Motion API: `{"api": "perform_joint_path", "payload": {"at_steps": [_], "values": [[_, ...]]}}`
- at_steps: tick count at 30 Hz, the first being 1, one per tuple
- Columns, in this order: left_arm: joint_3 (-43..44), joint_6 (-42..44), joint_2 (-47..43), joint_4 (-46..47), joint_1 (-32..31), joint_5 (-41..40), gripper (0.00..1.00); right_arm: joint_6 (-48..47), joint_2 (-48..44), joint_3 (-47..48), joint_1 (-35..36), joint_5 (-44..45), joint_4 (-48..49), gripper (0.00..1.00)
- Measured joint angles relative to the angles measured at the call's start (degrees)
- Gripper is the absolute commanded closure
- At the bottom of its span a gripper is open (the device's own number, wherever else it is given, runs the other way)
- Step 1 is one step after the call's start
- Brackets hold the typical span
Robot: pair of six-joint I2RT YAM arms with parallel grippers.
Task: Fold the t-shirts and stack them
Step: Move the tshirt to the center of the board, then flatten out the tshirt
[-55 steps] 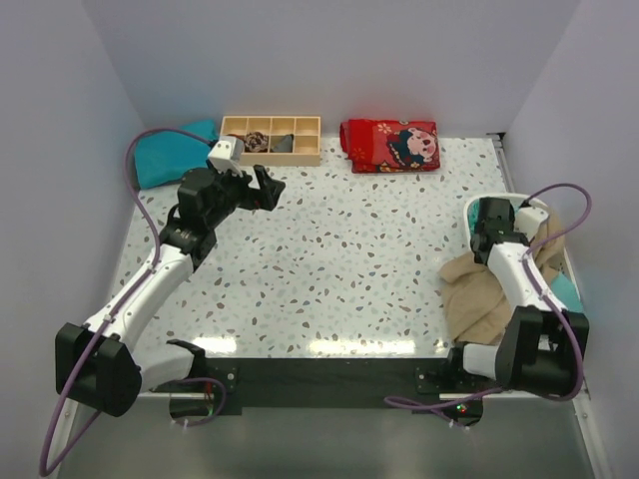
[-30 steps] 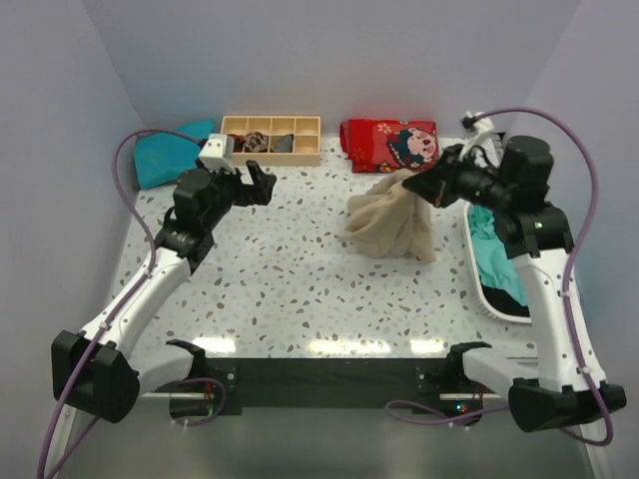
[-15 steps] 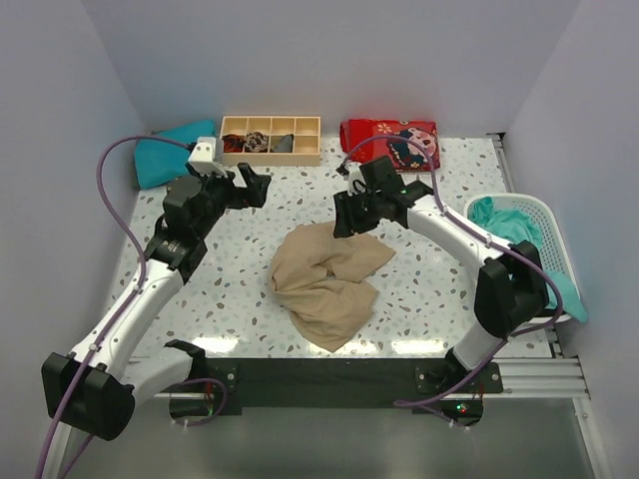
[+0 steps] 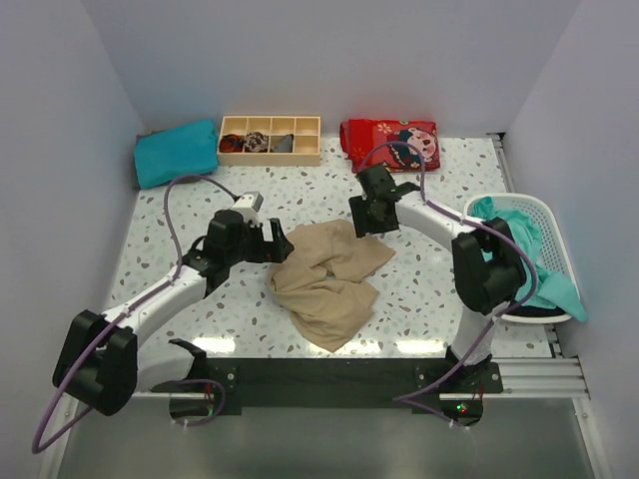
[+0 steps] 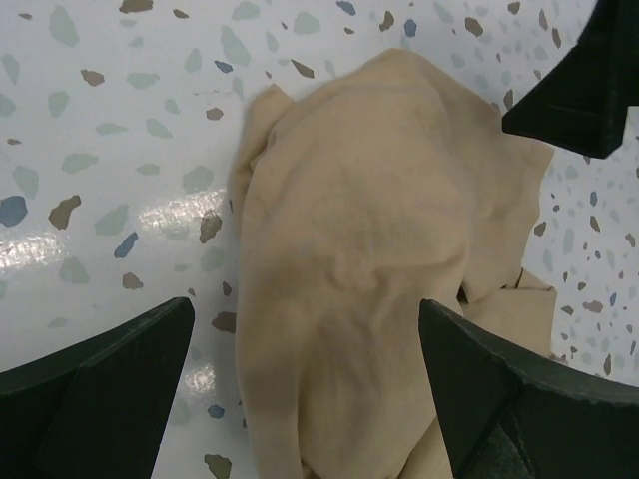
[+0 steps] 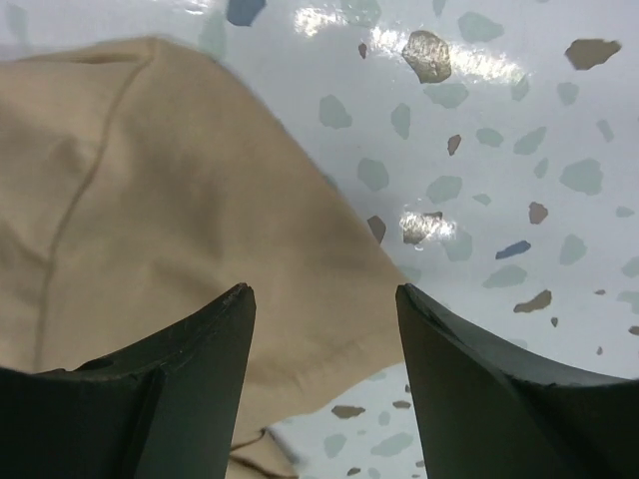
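Observation:
A tan t-shirt (image 4: 327, 281) lies crumpled on the middle of the table. My left gripper (image 4: 281, 243) hangs open over its left edge, and the cloth (image 5: 359, 239) shows below and between the fingers (image 5: 100, 389) with nothing clamped. My right gripper (image 4: 367, 222) stands open just above the shirt's upper right corner; its fingers (image 6: 180, 369) straddle the cloth's hem (image 6: 150, 200) without pinching it. More teal t-shirts (image 4: 511, 239) are heaped in the white basket (image 4: 544, 212) at the right edge.
A folded teal cloth (image 4: 177, 152) sits at the back left, beside a wooden compartment tray (image 4: 270, 138). A red patterned cloth (image 4: 391, 145) lies at the back centre. The right gripper's dark finger (image 5: 579, 90) shows in the left wrist view.
The right arm carried the tan shirt from the basket to the table's middle, dropped it and opened its jaws. The left arm came down and in to the shirt's left edge.

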Motion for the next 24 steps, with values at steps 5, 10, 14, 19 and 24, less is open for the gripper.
{"api": "perform_joint_path", "payload": {"at_steps": [5,10,14,19,24], "values": [[0.0,0.0,3.8,0.1,-1.1,0.2,0.0,0.7,8.0,0.4,-1.4,-1.3,-0.1,0.36],[0.3,0.0,7.0,-0.1,-1.8,0.3,0.0,1.3,9.9,3.0,-2.2,-0.6,-0.3,0.32],[1.4,0.2,8.1,-0.1,-2.2,0.6,0.0,1.7,9.9,2.4,-3.0,0.5,-0.9,0.32],[3.8,0.7,11.8,0.0,-2.6,1.5,0.0,2.1,9.6,1.6,-4.0,-0.5,-0.9,0.51],[4.1,1.0,13.2,-0.3,-2.9,1.6,0.0,0.3,7.8,-1.1,-4.4,-4.0,-0.1,0.97]]}}
